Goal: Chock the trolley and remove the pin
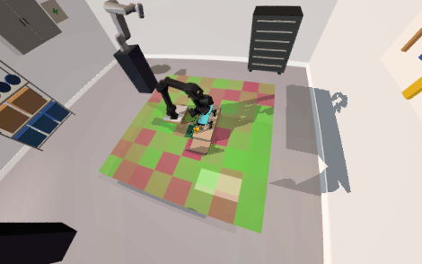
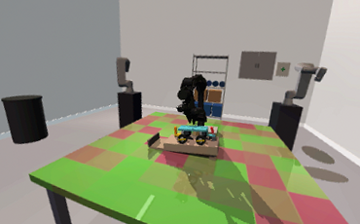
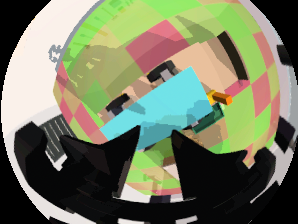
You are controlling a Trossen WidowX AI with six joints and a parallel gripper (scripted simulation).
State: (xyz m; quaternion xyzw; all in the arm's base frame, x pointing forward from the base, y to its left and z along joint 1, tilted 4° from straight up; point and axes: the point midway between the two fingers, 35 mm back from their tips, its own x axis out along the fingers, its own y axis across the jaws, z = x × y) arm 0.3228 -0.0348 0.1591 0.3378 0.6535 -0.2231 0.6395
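The trolley with a cyan deck (image 1: pixel 206 118) (image 2: pixel 193 129) (image 3: pixel 165 107) stands on the ramp (image 1: pixel 201 145) (image 2: pixel 188 149) (image 3: pixel 205 61). The yellow chock (image 1: pixel 197 129) (image 2: pixel 175 132) (image 3: pixel 221 97) with its orange handle is by the trolley's downhill end, on the tray side. Whether it touches a wheel cannot be told. The stop pin's red head (image 2: pixel 212 130) shows at the uphill end; it is hidden in the wrist view. The green tray (image 1: pixel 189 131) (image 3: pixel 209 120) lies beside the ramp. My gripper (image 3: pixel 156 131) is partly open and empty, above the trolley.
A dark end stop (image 2: pixel 154 139) (image 3: pixel 233 56) crosses the ramp's low end. The arm's pale base plate (image 1: pixel 181 113) is on the tray side of the ramp. A black bin (image 2: pixel 26 118) stands off the table.
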